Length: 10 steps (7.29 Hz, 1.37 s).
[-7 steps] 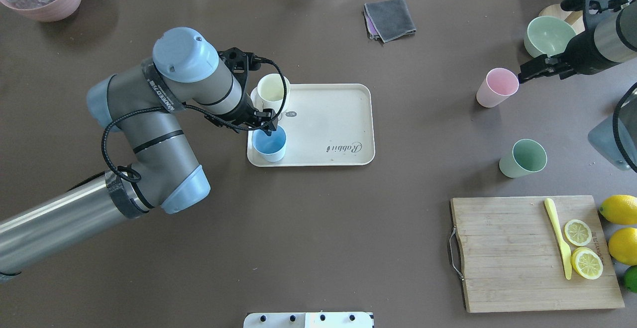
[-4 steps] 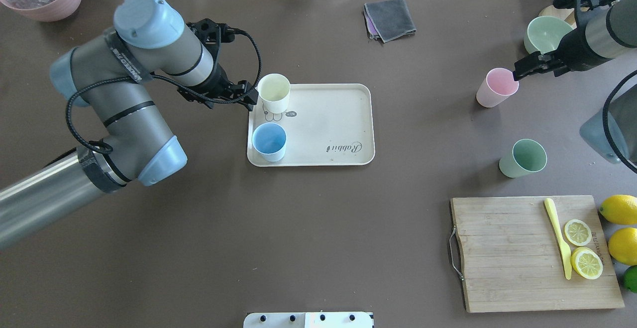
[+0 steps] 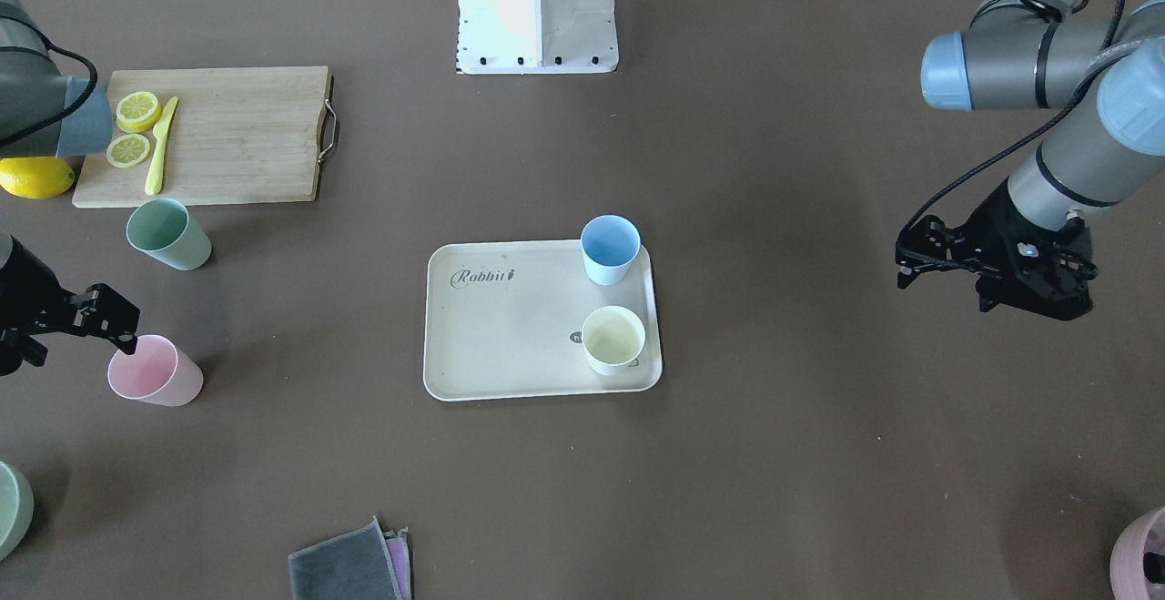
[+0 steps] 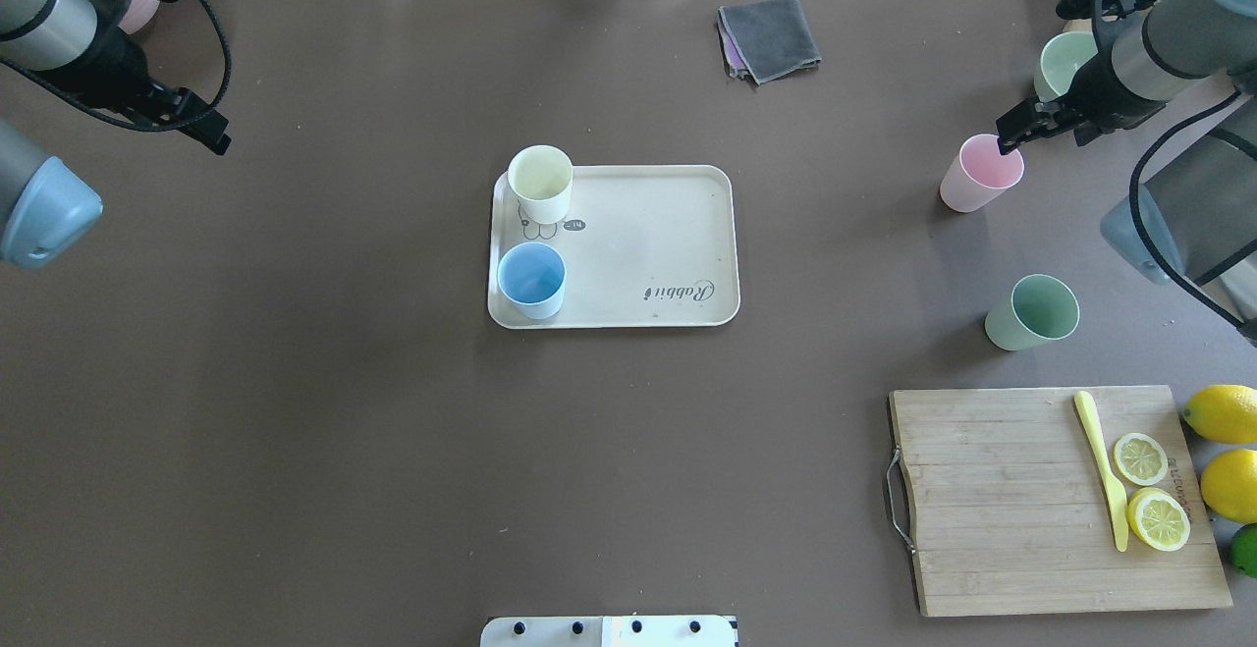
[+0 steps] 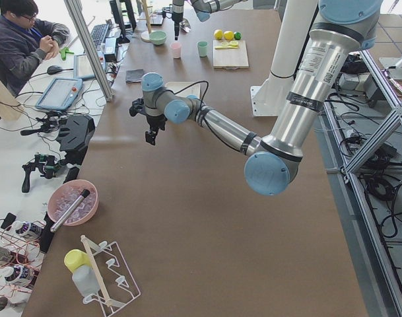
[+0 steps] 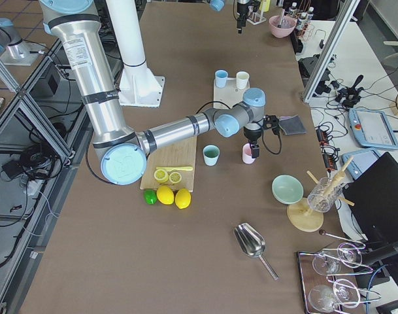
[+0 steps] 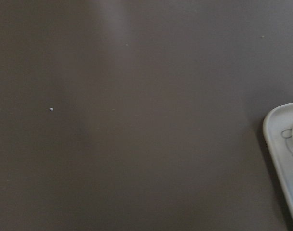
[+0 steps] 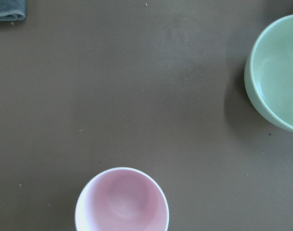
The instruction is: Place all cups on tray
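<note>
The cream tray [image 4: 638, 235] lies mid-table and also shows in the front view [image 3: 510, 327]. A blue cup [image 4: 531, 280] and a pale yellow cup [image 4: 540, 183] stand upright on its left end. A pink cup [image 4: 980, 172] and a green cup [image 4: 1031, 312] stand on the table at the right. My left gripper [image 4: 211, 132] is open and empty, far left of the tray. My right gripper [image 4: 1021, 132] is open, just above the pink cup's far rim [image 3: 153, 371]. The right wrist view shows the pink cup [image 8: 121, 202] from above, with no fingers in frame.
A wooden cutting board [image 4: 1002, 500] with lemon slices and a yellow knife lies front right, with lemons beside it. A green bowl [image 4: 1061, 63] stands behind the pink cup. A grey cloth [image 4: 768, 36] lies at the back. A pink bowl [image 3: 1142, 564] is at the far left corner.
My left gripper has let go of the blue cup on the tray and pulled back far to the left. My right gripper has moved in over the pink cup's rim.
</note>
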Tool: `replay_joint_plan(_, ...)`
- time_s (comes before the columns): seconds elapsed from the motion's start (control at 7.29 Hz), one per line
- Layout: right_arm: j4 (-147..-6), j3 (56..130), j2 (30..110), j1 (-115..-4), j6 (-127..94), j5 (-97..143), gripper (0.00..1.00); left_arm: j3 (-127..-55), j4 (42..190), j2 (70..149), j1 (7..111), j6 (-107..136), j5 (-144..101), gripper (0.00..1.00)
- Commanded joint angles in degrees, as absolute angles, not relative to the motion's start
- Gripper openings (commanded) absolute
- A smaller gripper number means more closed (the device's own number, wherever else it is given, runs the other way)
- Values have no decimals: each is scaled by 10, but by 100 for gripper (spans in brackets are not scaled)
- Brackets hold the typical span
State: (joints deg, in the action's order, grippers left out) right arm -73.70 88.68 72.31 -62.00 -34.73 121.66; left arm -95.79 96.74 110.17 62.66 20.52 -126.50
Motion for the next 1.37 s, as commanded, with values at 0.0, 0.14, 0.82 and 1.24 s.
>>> replay_joint_plan(0.0,-681,821,715,-608,-345,1216,98,-958,969,1091,634,187,-1266,98)
replay_joint_plan(0.14,-655,803,713,-602,-347,1216,98,-958,971,1086,634,187,-1266,98)
replay_joint_plan(0.82,-653,808,714,-584,-346,1204,0,-958,974,1083,634,188,-1266,98)
replay_joint_plan(1.24,-654,810,697,-584,-359,1205,0,-958,974,1084,633,192,-1265,98)
